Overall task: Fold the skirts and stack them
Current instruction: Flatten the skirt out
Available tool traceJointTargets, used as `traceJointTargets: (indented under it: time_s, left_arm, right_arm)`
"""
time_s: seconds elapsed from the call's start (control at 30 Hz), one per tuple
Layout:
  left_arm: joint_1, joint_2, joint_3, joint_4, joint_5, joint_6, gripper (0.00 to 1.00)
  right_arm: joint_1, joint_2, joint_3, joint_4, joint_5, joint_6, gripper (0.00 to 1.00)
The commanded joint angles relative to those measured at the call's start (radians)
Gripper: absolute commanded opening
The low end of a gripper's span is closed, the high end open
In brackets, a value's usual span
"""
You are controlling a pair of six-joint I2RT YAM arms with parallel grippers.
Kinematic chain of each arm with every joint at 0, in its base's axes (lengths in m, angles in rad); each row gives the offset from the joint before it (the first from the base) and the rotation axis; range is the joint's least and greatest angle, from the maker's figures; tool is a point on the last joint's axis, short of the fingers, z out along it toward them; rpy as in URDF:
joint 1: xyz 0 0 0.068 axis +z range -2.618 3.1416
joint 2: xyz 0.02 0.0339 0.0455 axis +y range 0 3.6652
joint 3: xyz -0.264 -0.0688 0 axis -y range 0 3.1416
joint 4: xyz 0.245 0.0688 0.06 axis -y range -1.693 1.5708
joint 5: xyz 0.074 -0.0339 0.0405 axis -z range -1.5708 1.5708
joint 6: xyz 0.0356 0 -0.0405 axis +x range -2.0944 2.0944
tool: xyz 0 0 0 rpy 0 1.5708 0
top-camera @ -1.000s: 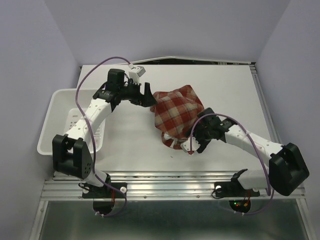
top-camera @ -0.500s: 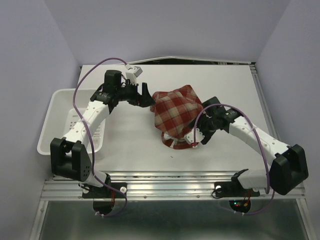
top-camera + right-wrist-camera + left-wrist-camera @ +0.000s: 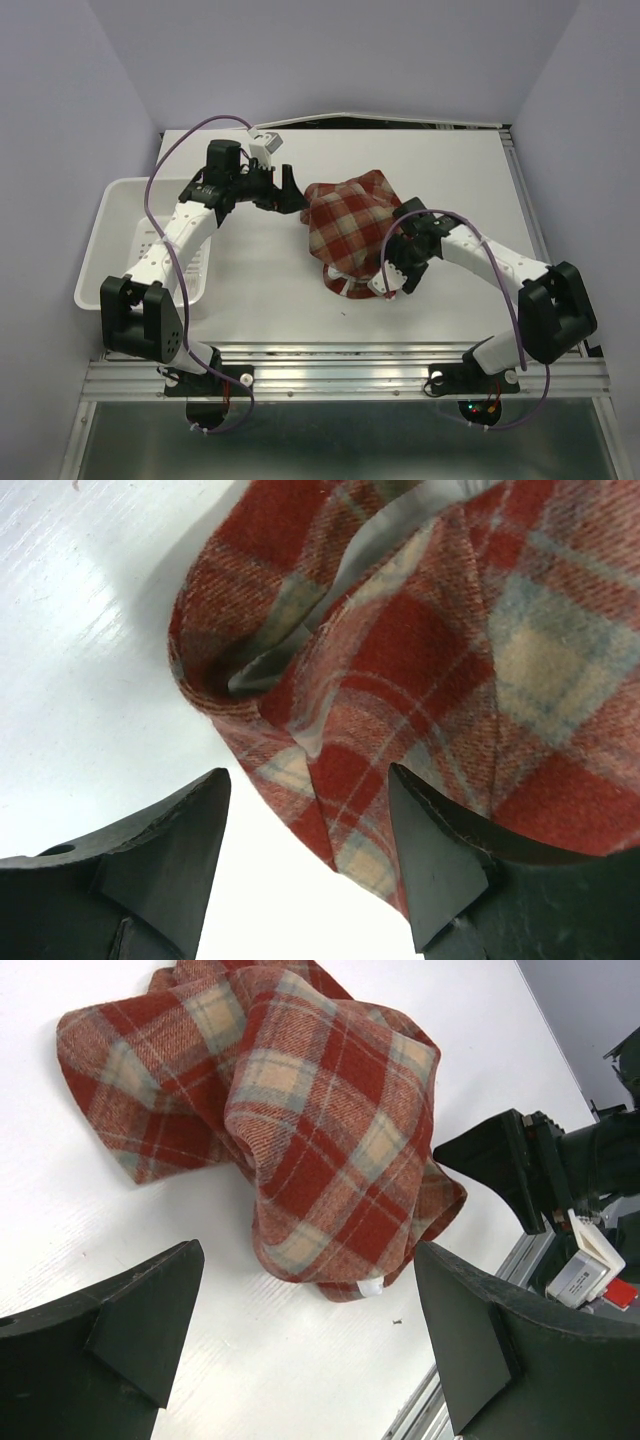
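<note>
One plaid skirt point(image 3: 352, 228) in red, maroon and cream lies crumpled in a heap at the middle of the white table. In the left wrist view the skirt point(image 3: 300, 1130) is bunched and folded over itself. My left gripper point(image 3: 291, 194) is open and empty, just left of the heap's far left edge. My right gripper point(image 3: 392, 281) is open at the heap's near right edge; in the right wrist view the skirt's hem point(image 3: 400, 730) hangs between the spread fingers, with its grey lining showing.
A white perforated plastic basket point(image 3: 120, 215) stands at the table's left edge, beside the left arm. The table's metal front rail point(image 3: 350, 360) runs along the near edge. A small white label point(image 3: 372, 1287) shows at the skirt's hem.
My right gripper has moved in towards the heap's near right edge and its wrist has turned. My left gripper has barely moved. The skirt has not moved.
</note>
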Motion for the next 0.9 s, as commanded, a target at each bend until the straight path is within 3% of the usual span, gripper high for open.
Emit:
traceJointTargets:
  time_s: [0.0,0.47,0.87]
  left_arm:
    - [0.011,-0.055,-0.007,0.036,0.019,-0.002,0.99]
    - [0.039,-0.084,-0.051,0.058,0.008,-0.019,0.99]
    - [0.056,-0.087,-0.068,0.071,0.012,-0.037,0.99]
  right_arm:
    - [-0.003,0.020,-0.014,-0.032,-0.008,-0.094,0.69]
    - [0.035,0.090,0.020,-0.066,-0.050,-0.155,0.68]
    - [0.069,0.147,0.066,-0.017,-0.047,-0.046,0.56]
